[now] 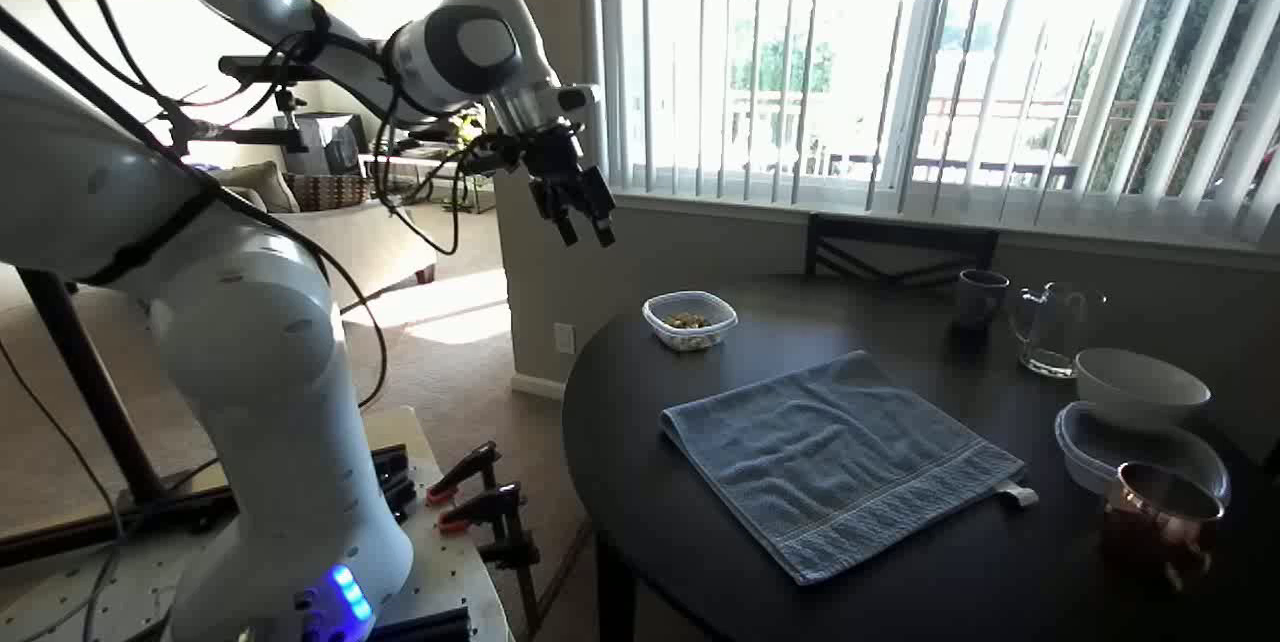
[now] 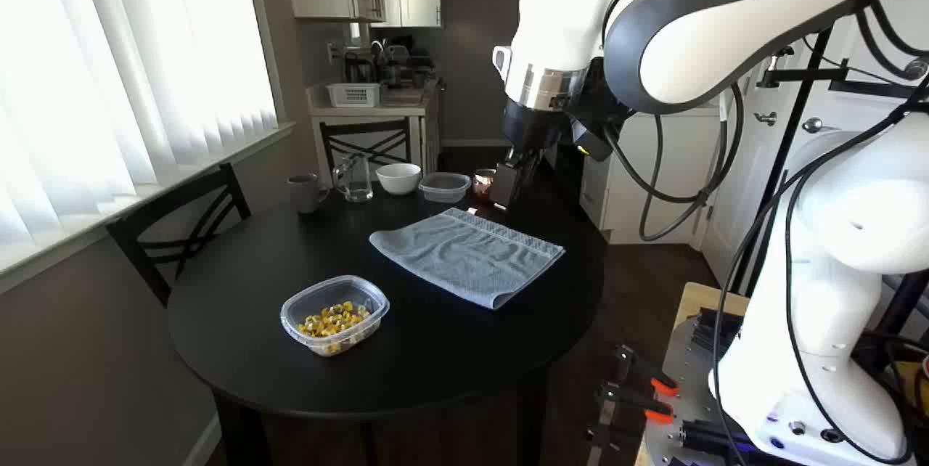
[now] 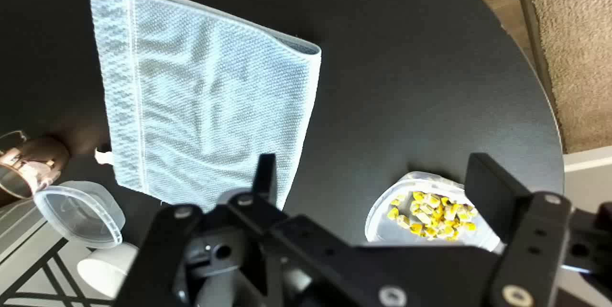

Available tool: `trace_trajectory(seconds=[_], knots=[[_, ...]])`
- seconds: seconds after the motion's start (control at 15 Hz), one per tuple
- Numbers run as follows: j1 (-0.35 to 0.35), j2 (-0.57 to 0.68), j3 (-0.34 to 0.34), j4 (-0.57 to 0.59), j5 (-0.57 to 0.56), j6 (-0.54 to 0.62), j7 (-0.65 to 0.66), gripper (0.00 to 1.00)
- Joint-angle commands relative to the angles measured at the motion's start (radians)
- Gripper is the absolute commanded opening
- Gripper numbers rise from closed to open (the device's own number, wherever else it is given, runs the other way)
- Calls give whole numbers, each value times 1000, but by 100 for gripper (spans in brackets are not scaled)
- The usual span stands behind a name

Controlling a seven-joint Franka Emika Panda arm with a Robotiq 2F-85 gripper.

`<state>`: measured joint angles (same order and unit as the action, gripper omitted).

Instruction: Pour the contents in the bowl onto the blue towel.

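The bowl is a small clear, rounded-square plastic container (image 1: 716,333), upright on the dark table. It shows in an exterior view (image 2: 310,299) and, partly hidden by the gripper, in the wrist view (image 3: 386,231). The contents, yellowish-brown bits (image 2: 334,319), lie in its bottom, also seen in the wrist view (image 3: 432,216). The blue towel (image 1: 830,462) lies folded flat beside the bowl, with a gap between, in both exterior views (image 2: 468,255) and the wrist view (image 3: 215,87). My gripper (image 1: 588,238) is open and empty, well above the table and touching nothing; its fingers show apart in the wrist view (image 3: 373,168).
Beyond the towel stand a grey mug (image 2: 305,192), a glass pitcher (image 1: 1052,332), a white bowl (image 1: 1140,387), a second clear container (image 2: 444,194) and a copper mug (image 1: 1160,522). Chairs (image 2: 192,230) stand at the table's edge (image 2: 363,414). A window with blinds (image 1: 900,72) is behind.
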<state>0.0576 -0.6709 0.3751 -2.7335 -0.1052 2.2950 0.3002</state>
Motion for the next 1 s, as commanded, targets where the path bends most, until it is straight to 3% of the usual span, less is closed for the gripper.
trace_trajectory(seconds=[0.0,0.33,0.67,0.8,0.93], knots=[[21,5,-21,2,-18,-5,13,100],[21,5,-21,2,-18,-5,13,100],[-72,319,106,167,-8,269,95,100],[-159,440,186,246,-107,362,212,100],[-178,568,189,343,-246,372,357,100]])
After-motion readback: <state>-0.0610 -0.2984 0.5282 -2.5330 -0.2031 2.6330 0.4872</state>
